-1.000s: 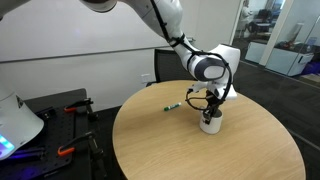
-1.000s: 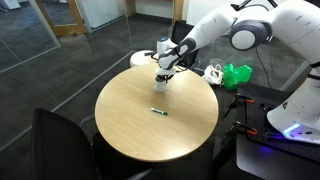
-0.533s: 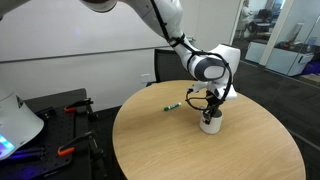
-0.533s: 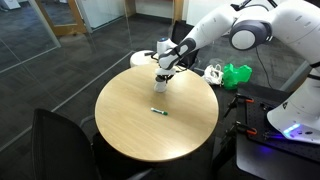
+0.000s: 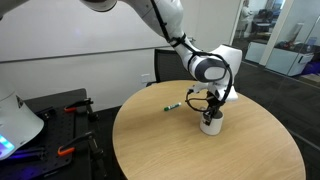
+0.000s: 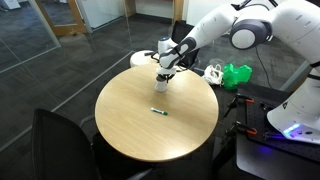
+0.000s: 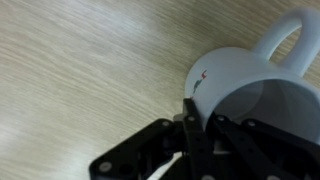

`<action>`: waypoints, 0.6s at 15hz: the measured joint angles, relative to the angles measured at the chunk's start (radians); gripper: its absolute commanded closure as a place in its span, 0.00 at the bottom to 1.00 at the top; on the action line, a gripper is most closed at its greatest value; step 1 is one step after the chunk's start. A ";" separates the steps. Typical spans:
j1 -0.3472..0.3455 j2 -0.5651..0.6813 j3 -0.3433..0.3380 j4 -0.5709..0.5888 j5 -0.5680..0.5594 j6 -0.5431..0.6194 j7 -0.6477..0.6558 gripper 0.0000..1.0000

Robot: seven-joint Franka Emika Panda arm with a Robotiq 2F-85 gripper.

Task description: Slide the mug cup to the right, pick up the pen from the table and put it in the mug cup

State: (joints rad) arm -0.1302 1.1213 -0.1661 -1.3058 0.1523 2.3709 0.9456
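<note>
The white mug cup (image 5: 210,124) (image 6: 162,83) stands upright on the round wood-grain table (image 5: 170,150) (image 6: 125,105), toward one edge. My gripper (image 5: 210,108) (image 6: 163,73) comes down onto it from above. In the wrist view the gripper (image 7: 200,125) is shut on the mug cup's (image 7: 235,75) rim, one finger outside the wall and one inside, with the handle pointing away. The green pen (image 5: 172,105) (image 6: 158,111) lies flat on the table, apart from the mug cup and not visible in the wrist view.
Black chairs (image 5: 166,66) (image 6: 60,140) stand around the table. A bench with red-handled tools (image 5: 70,110) and a white robot arm's base (image 5: 18,122) sits beside it. A green object (image 6: 238,74) and a white round thing (image 6: 141,58) lie past the table's far edge.
</note>
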 measured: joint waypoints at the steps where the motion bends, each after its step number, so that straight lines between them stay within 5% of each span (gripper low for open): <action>1: -0.004 -0.002 0.000 -0.004 0.004 0.000 0.000 0.98; 9: -0.026 -0.056 -0.006 -0.105 0.026 0.017 0.000 0.98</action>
State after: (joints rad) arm -0.1566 1.0654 -0.1725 -1.4112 0.1781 2.3876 0.9456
